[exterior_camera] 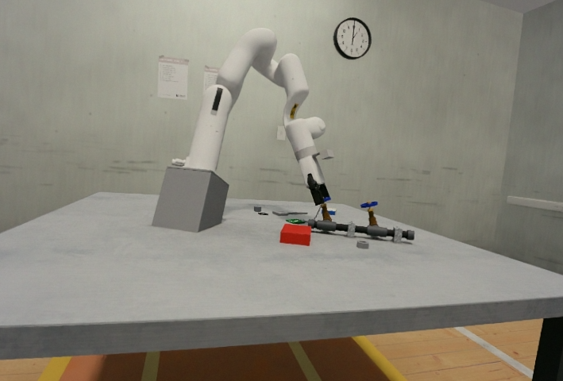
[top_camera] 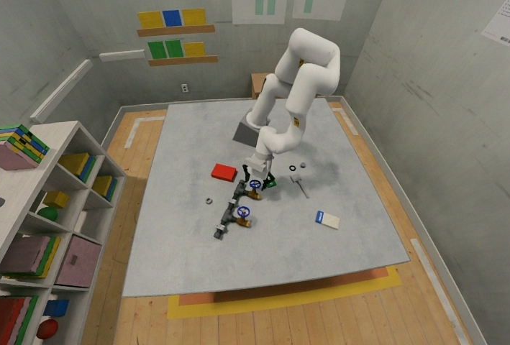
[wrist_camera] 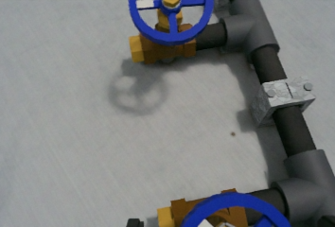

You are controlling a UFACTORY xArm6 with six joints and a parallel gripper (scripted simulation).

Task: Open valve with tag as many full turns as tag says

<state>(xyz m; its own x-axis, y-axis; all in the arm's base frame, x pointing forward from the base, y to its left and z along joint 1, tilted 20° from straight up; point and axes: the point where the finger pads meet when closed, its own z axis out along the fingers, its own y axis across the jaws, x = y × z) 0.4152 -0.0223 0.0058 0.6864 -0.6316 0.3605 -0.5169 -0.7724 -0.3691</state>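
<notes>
A dark grey pipe (top_camera: 229, 207) lies on the table with two brass valves, each with a blue handwheel. The far valve (top_camera: 255, 184) has a green tag (top_camera: 270, 183) lying beside it; its writing is too small to read. The near valve (top_camera: 243, 211) has no tag. My gripper (top_camera: 257, 177) is open, tilted, with its black fingers on either side of the far handwheel. In the side view the gripper (exterior_camera: 320, 196) partly hides that wheel; the other wheel (exterior_camera: 368, 204) stands free. In the wrist view one wheel (wrist_camera: 234, 213) is at the bottom edge and the other (wrist_camera: 170, 16) at the top.
A red block (top_camera: 223, 172) lies just left of the pipe's far end. A small grey nut (top_camera: 210, 202) lies left of the pipe. A black ring (top_camera: 292, 167), a small grey cylinder (top_camera: 303, 164), a grey tool (top_camera: 299, 185) and a white-and-blue card (top_camera: 327, 219) lie to the right.
</notes>
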